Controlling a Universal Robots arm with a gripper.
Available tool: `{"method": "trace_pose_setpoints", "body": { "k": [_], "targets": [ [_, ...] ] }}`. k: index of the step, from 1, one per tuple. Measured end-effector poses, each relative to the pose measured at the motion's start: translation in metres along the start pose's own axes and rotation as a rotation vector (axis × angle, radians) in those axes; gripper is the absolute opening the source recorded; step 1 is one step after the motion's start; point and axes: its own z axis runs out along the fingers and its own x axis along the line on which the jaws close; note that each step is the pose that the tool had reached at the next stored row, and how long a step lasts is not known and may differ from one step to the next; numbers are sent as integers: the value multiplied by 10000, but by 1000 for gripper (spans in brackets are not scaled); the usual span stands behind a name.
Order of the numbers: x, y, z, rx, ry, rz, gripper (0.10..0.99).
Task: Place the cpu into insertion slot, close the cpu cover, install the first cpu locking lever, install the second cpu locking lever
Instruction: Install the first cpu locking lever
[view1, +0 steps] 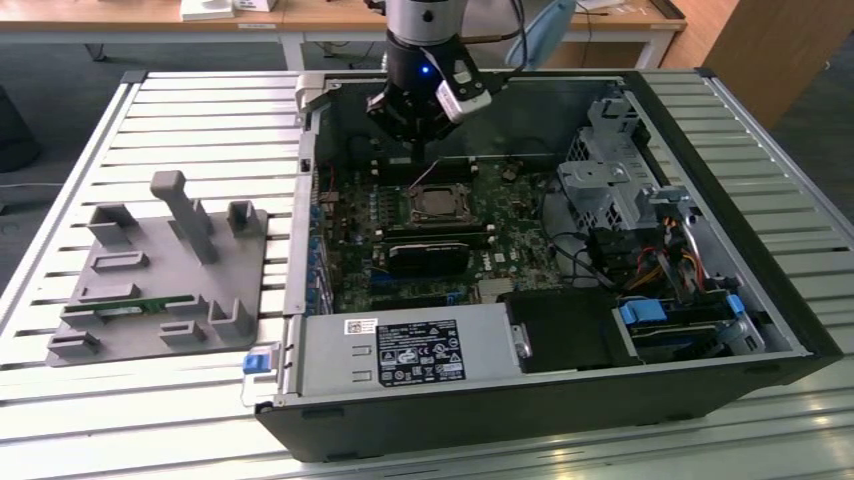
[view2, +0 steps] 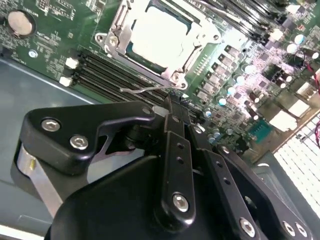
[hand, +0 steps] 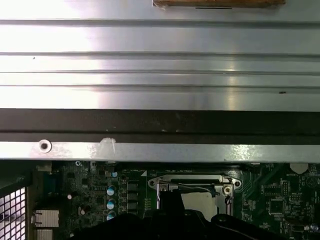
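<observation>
While the gripper (view1: 418, 158) hangs just over the slot (view2: 134, 50), its jaws look pressed together with nothing between them. The cpu (view2: 159, 31) sits in the slot, pale face up, and the cover (view2: 200, 45) appears to lie down around it, though I can't tell if it is fully flat.

Watch that thin wire lever (view2: 142, 90). It sticks out loose from the slot's near edge, right by the fingertips, and whether they touch it I can't say.

Here's where it could go sour, by my read. The wire is springy and slick, so a push that lands off its line may let it skip off the tip and snap back up. If the cover isn't seated, forcing the lever could rock the cpu and bend the contacts under it. And there's little room: a slip carries those black fingers (view2: 175, 150) into the board (view2: 45, 45) or the small capacitors (view2: 222, 102) just beside the slot.
</observation>
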Motion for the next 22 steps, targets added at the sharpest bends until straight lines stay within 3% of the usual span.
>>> {"method": "trace_pose_setpoints", "body": {
  "k": [2, 3, 5, 6, 12, 22],
  "targets": [
    [0, 0, 0, -7, 0, 2, 106],
    [0, -1, 0, -61, -2, 1, 106],
    [0, -3, 4, -313, -12, 2, 106],
    [0, -4, 9, -368, -13, 2, 106],
    [-7, -4, 65, -373, -126, -131, 106],
    [-72, 17, 130, -368, -146, -299, 106]
  ]
}}
